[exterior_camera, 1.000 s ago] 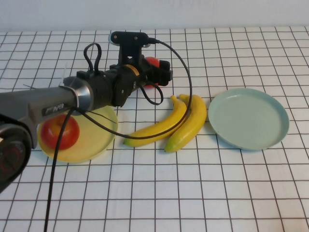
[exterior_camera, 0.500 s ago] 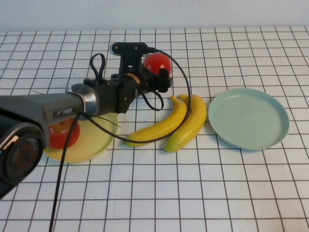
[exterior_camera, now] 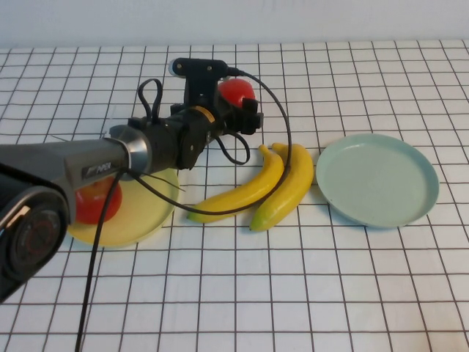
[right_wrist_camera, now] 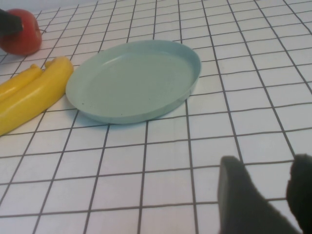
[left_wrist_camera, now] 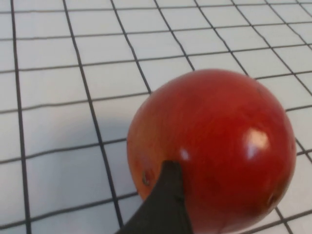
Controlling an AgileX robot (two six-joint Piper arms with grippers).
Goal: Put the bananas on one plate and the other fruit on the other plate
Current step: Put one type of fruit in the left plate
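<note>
Around the far red apple (exterior_camera: 236, 92), the left tool (exterior_camera: 238, 110) stands with jaws wide, one finger (left_wrist_camera: 163, 204) against the fruit's skin but not clamped. To grasp well, the jaws should probably straddle the widest part and close gently, since the glossy round surface may roll; the yellow plate (exterior_camera: 154, 213) lies under the left arm. The right tool (right_wrist_camera: 265, 195), part-open and empty, hovers over the tabletop (exterior_camera: 308, 293) near the blue-green plate (exterior_camera: 377, 180). Counted: two apples (the second (exterior_camera: 95, 205) already plated), two bananas (exterior_camera: 267, 187) beside the tool, two plates.
</note>
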